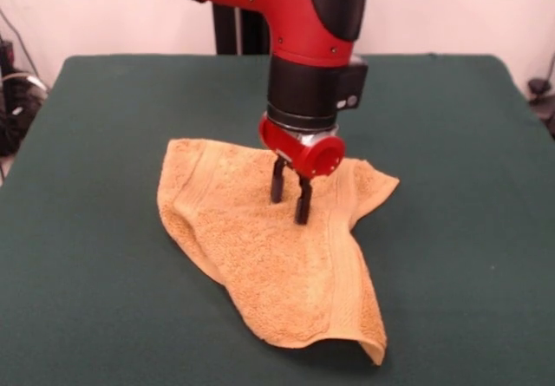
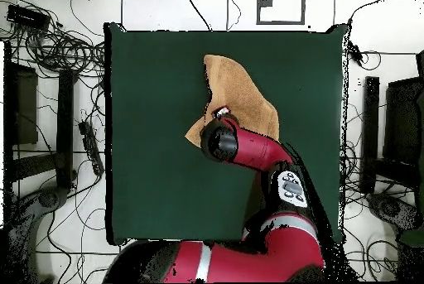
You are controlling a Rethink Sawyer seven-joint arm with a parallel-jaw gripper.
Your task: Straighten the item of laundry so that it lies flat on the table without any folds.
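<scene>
The orange-tan towel (image 1: 260, 256) lies rumpled on the green table (image 1: 95, 247), a little past the middle. Its left side is doubled over in a thick fold, and one corner points toward the table's front edge. A woven band runs down its right part. My gripper (image 1: 290, 210) points straight down over the towel's far middle. Its two black fingers (image 1: 303, 202) stand apart, with their tips at the cloth and nothing pinched between them. In the overhead view the towel (image 2: 248, 90) lies at the table's (image 2: 157, 148) upper middle, and the arm's wrist (image 2: 219, 142) covers the gripper.
The red and black arm (image 1: 303, 22) comes down from the top over the towel's far edge. Cables and equipment (image 2: 58, 57) lie on the floor around the table. Green cloth spreads wide on all sides of the towel.
</scene>
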